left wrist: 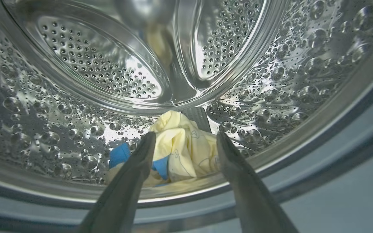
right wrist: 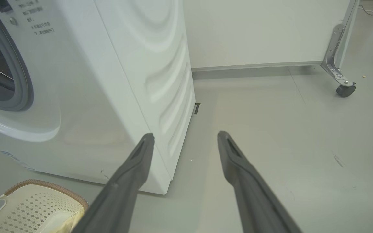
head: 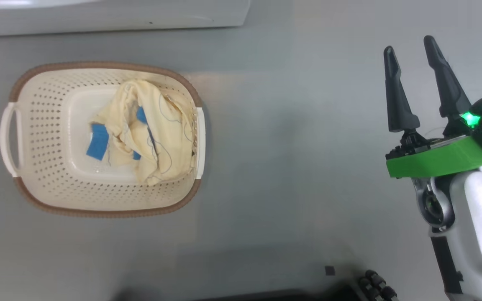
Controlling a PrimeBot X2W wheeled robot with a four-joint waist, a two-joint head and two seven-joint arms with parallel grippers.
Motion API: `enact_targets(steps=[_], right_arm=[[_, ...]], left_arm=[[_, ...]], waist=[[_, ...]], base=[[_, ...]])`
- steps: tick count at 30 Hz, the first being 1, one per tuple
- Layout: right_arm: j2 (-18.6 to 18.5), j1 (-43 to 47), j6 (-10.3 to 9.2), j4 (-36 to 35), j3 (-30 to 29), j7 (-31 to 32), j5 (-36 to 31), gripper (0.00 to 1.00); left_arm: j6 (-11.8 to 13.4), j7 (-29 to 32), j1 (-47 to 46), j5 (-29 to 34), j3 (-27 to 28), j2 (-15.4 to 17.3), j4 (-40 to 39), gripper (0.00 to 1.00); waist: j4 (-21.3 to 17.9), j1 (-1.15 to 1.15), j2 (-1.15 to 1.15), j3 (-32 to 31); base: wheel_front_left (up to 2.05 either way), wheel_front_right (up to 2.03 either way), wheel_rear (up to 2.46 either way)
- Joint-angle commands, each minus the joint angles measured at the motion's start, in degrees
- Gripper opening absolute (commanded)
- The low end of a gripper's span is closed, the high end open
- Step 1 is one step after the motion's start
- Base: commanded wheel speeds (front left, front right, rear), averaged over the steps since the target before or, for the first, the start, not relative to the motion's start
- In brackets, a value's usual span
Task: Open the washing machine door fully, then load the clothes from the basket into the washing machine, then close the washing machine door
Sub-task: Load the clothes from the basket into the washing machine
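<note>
Basket (head: 36,184), near washing machine (right wrist: 108,97): cream-yellow garment (head: 153,133), blue patches. Steel drum (left wrist: 76,64): second garment (left wrist: 186,152), same fabric. Left gripper (left wrist: 185,135) at drum mouth, fingers spread, empty. Right gripper (head: 408,43) spread, empty.

Unreadable small print (right wrist: 39,26) on washing machine (right wrist: 92,97)

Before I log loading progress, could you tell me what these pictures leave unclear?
Head view: the clothes cover part of the basket floor; their count is unclear.
Left wrist view: the left fingers and drum lip hide the lower part of the garment.
Right wrist view: the left edge cuts off the washing machine opening; panel print is too small to read.
</note>
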Motion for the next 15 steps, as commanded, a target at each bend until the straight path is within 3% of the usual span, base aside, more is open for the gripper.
enact_targets(steps=[1, 15], right_arm=[[-0.8, 2.7, -0.02, -1.3, 0.9, -0.5, 0.1, 1.00], [-4.3, 10.6, -0.02, 1.5, 0.4, -0.5, 1.3, 1.00]], left_arm=[[0.0, -0.6, 0.3, -0.5, 0.3, 2.5, -1.5, 1.00], [0.1, -0.8, 25.5, -4.7, 0.7, 3.6, -14.7, 1.00]], waist=[[2.9, 0.01, 0.00, -4.4], [5.6, 0.01, 0.00, -23.6]], base=[[0.00, 0.00, 0.00], [0.00, 0.00, 0.00]])
